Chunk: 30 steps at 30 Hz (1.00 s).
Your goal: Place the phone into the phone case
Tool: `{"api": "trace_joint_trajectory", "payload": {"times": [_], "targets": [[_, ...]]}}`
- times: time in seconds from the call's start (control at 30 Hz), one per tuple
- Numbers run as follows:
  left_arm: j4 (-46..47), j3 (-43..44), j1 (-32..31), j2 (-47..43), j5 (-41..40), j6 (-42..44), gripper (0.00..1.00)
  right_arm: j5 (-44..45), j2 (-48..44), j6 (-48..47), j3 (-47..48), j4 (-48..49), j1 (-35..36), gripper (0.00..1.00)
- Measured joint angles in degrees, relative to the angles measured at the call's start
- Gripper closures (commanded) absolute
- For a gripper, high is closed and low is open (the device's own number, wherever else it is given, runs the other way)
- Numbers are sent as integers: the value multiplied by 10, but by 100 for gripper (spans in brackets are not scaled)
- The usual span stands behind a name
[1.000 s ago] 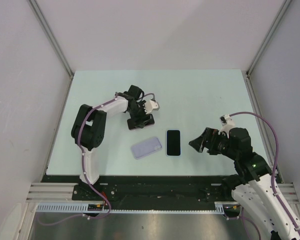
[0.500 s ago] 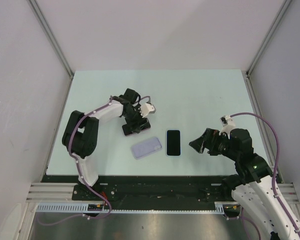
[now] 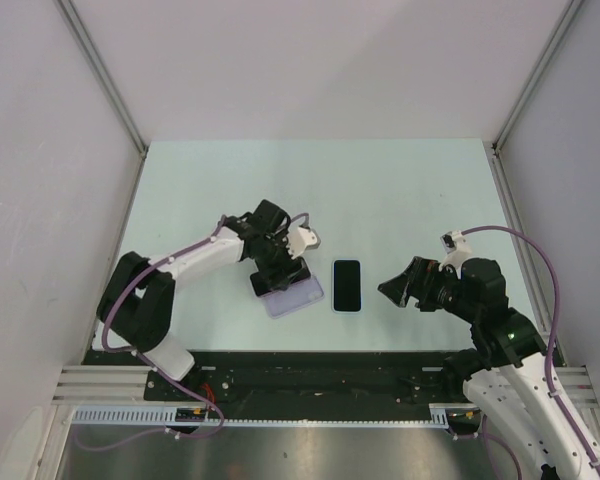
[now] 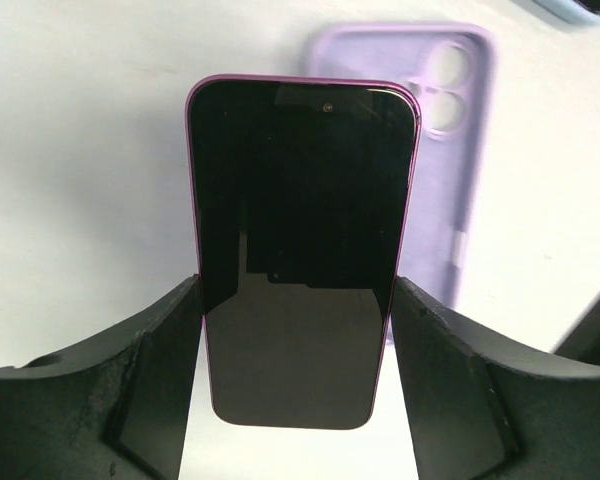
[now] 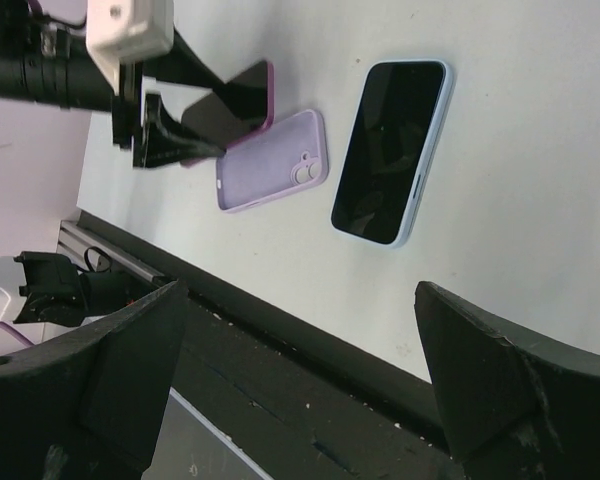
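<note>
Phone (image 4: 300,250), clamped in the left hand (image 4: 300,345), hides part of the case (image 4: 442,190).

Light: bright and even, seemingly from overhead.
Shadows: soft and faint on the table (image 3: 400,190).
Glare: a pale reflection low on the screen of the phone (image 4: 300,250).
Focus: the fingers (image 4: 130,390) near the left wrist lens are soft; the phone case (image 4: 450,180) beyond is slightly blurred.

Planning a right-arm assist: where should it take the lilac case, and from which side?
Probably pinch the lilac case across its long side walls at the camera-cutout end, straight from above. It lies flat and thin on the table, and the left gripper holds the phone over the other end.
</note>
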Motion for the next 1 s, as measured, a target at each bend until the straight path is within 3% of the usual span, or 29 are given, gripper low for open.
{"api": "trace_joint_trajectory", "payload": {"times": [0.27,0.67,0.87,0.9,1.0], "targets": [[23,-61,-69,-34,26,-58,42,0,-1,2,-2,7,0,0],[59,-64,-76,2,19,-102,34,-2,-9,6,-4,8,0,0],[69,-61,-80,26,9,-121,21,1,-28,7,-4,5,0,0],[71,-61,-82,31,4,-121,0,1,-33,8,-4,5,0,0],[72,-60,-85,31,-5,-126,0,1,-37,9,-4,4,0,0]]}}
